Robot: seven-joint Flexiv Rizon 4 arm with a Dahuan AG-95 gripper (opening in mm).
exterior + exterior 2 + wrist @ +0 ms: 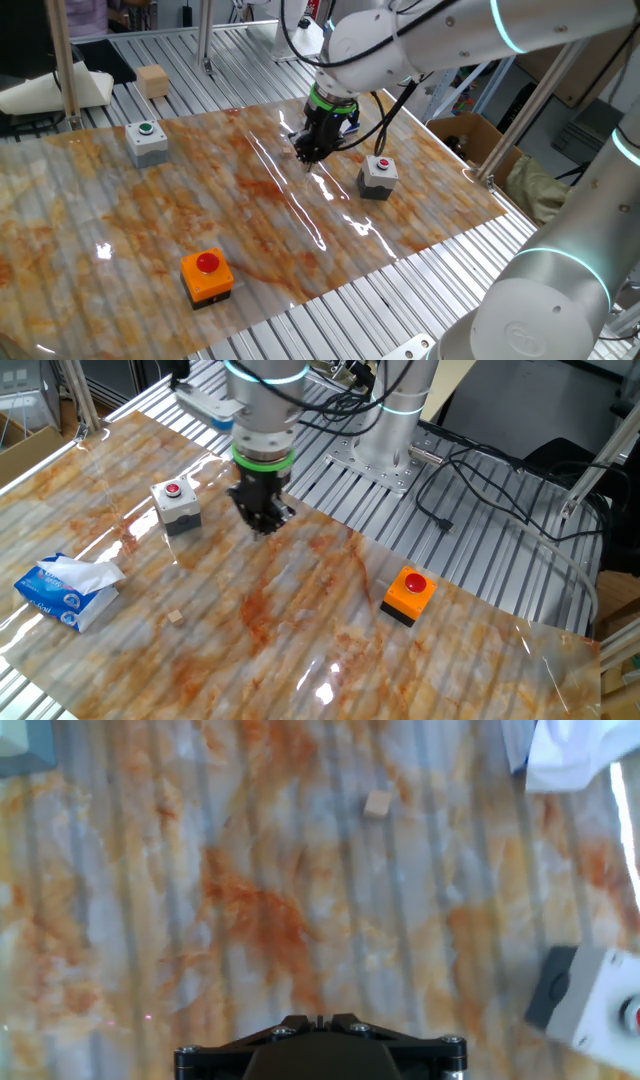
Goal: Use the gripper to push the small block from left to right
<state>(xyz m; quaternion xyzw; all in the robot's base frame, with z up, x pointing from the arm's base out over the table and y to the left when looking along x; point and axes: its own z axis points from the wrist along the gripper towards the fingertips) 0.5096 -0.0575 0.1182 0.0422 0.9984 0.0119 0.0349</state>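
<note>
Beneath the claw (262, 520) spreads the tabletop (300, 630), covered by a glossy marbled orange-and-grey sheet over slatted metal. The claw hangs from a white-silver arm (400, 40) under a bright green ring, its tips low over the sheet; the fingers are closed, and nothing shows between them. Just beside the claw stands a grey button box with a red button (175, 505). Farther off are a blue tissue pack (68, 590), an orange box with a red button (408, 595) and a grey box with a green button (147, 142). Well apart from the claw, out ahead of it in the hand view, lies the small block (377, 804), alone on the sheet (176, 617).
</note>
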